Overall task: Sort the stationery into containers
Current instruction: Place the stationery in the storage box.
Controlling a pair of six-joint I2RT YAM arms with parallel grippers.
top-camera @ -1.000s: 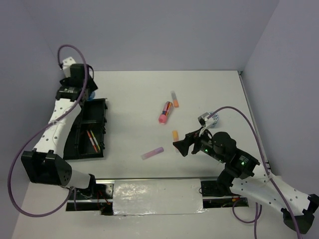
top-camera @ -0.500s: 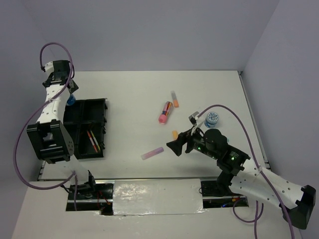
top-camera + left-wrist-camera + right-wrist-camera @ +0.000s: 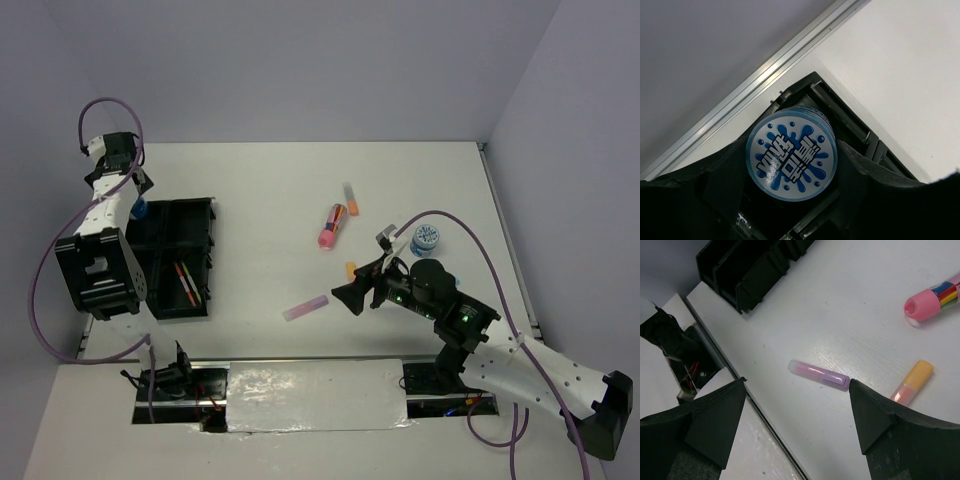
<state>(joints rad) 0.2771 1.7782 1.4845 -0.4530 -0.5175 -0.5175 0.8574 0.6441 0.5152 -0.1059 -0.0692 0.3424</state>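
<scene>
My left gripper (image 3: 137, 200) is shut on a round blue-white roll (image 3: 791, 152) and holds it over the far left corner of the black organiser tray (image 3: 196, 222); the tray's wall shows in the left wrist view (image 3: 850, 122). My right gripper (image 3: 350, 296) is open, just right of the lilac stick (image 3: 306, 308), which lies between its fingers in the right wrist view (image 3: 818, 374). A short orange stick (image 3: 912, 382), a pink-capped tube of coloured pencils, another small stick (image 3: 350, 198) and a second roll (image 3: 427, 240) lie on the table. Thin pens (image 3: 186, 283) lie in a tray compartment.
The table's metal front rail (image 3: 315, 392) runs below the right gripper. The tray's near end shows at the top left of the right wrist view (image 3: 747, 270). Grey walls close the back and right sides.
My left arm swung back and left with the roll, to the tray's far left corner. My right gripper moved left and a little forward, toward the lilac stick.
</scene>
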